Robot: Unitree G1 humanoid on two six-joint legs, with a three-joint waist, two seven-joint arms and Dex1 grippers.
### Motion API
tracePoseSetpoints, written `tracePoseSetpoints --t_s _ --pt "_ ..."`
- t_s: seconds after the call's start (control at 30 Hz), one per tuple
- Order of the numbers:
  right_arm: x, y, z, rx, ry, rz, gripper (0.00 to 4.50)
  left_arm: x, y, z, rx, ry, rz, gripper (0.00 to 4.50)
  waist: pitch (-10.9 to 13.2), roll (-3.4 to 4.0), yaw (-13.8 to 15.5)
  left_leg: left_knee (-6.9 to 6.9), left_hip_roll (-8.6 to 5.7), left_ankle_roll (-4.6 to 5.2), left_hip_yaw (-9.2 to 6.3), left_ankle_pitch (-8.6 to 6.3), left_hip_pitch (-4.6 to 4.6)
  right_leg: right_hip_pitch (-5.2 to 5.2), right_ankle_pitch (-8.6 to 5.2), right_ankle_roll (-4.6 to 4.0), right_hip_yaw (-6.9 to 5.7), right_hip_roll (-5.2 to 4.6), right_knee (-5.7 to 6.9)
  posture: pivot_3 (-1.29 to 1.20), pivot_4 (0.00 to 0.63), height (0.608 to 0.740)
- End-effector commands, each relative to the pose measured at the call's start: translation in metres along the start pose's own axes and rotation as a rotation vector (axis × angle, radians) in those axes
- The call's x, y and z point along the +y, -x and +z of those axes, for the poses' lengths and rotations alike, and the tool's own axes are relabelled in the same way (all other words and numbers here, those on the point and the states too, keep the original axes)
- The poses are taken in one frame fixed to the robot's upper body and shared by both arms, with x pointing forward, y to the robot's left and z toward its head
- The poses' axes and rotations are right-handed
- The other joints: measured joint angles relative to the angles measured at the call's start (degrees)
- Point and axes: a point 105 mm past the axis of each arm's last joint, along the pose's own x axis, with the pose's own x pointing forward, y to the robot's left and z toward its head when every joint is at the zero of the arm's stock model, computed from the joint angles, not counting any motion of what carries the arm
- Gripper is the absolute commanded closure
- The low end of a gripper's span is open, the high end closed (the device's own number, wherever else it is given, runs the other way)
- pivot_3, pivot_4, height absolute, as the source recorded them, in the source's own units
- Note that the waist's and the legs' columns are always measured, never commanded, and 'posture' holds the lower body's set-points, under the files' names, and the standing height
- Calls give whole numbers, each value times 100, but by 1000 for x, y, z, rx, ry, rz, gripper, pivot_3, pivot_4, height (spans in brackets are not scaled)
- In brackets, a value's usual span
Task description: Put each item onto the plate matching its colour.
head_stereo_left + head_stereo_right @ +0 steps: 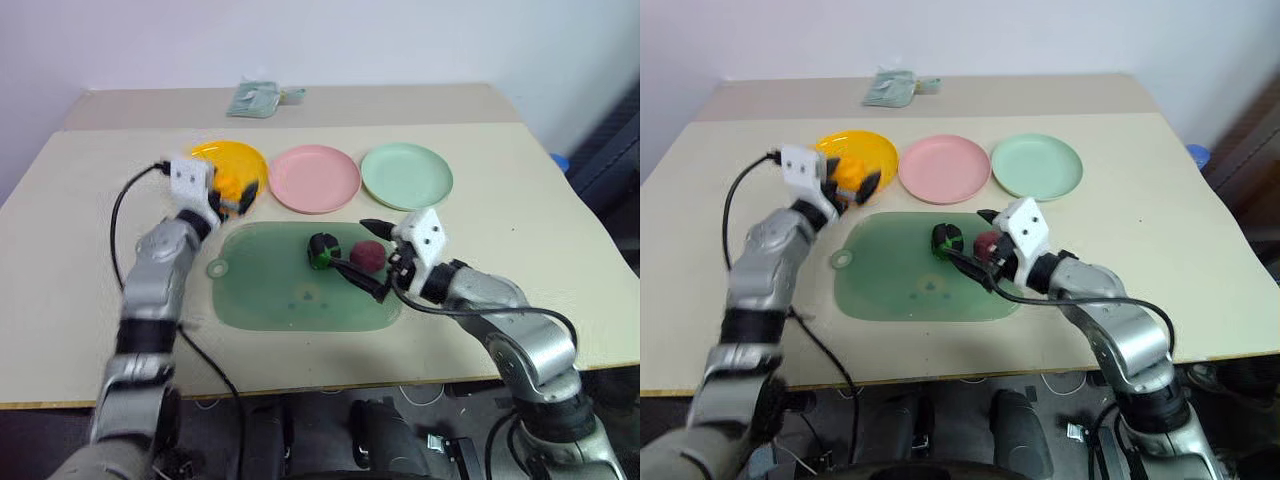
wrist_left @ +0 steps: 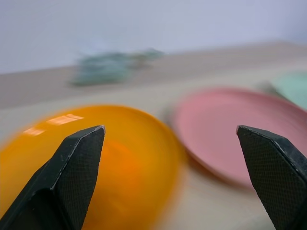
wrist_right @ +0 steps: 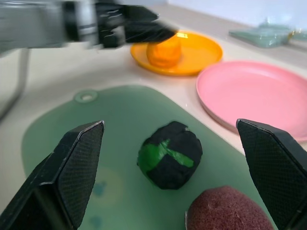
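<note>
Hovering at the yellow plate [image 1: 238, 160] in head view, left gripper [image 1: 232, 197] is standing released, orange item [image 3: 164, 51] resting on that plate. Rt wrist view: right gripper [image 3: 170, 143], jaws spread and empty, is facing green-black item [image 3: 169, 154] and maroon item [image 3: 225, 211], both on green board [image 3: 96, 143], close together; risk: grabbing one is nudging the other.

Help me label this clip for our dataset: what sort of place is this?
Probably an indoor lab or test room staged for a sorting exercise: a plain beige table against a bare pale wall, set with coloured plastic plates and toy foods on a green board.
</note>
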Motion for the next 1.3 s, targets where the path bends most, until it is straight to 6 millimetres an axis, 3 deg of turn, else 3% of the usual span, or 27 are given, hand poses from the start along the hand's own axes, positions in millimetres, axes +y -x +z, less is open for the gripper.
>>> tracePoseSetpoints --t_s 0.03,0.17,0.27,0.47,0.77,0.87,0.97,1.17,1.3 --pt "5 -11 3 8 27 18 0 -48 28 5 7 -49 -279 17 0 3 -8 -4 4 0 0 0 3 -1 -3 -6 3 -1 2 0 150 740" --pt "3 -24 -5 55 42 11 0 -55 55 -10 99 -55 -344 17 -1 1 33 0 3 -6 -10 7 0 -3 -13 -27 -3 -4 9 0 150 740" --pt "-3 -34 -13 88 44 -14 0 -59 68 -10 88 -61 -365 17 -2 3 20 0 3 -3 -9 5 2 -2 -13 -33 -1 -9 4 0 150 740" --pt "-14 -46 -27 134 1 -77 0 -61 76 -8 73 -65 -366 17 -2 4 21 -2 1 1 -6 2 -2 -5 -12 -31 -2 -6 3 0 150 740" --pt "-9 -52 -31 134 -76 -55 0 -61 82 -15 91 -83 -360 17 -2 4 16 -3 3 1 -5 2 -2 -6 -12 -30 -2 -4 4 0 150 740" --pt "-7 -53 -31 137 -85 -51 821 -62 81 -15 88 -88 -358 0 -2 4 10 -3 3 1 -6 2 -1 -6 -12 -30 -2 -4 4 0 150 740" --pt "-8 -53 -29 136 -76 -61 2288 -62 81 -17 88 -90 -355 0 -2 4 11 -3 3 1 -5 2 -1 -6 -12 -30 -2 -4 4 0 150 740" --pt "-11 -52 -27 134 -63 -73 2288 -62 80 -19 89 -93 -352 0 -2 4 11 -3 3 1 -6 2 -1 -6 -12 -30 -2 -4 4 0 150 740" --pt "-12 -52 -11 82 -42 -72 2288 -62 79 -18 83 -92 -347 0 -1 5 11 -3 3 1 -5 2 -1 -6 -12 -30 -2 -4 4 0 150 740"
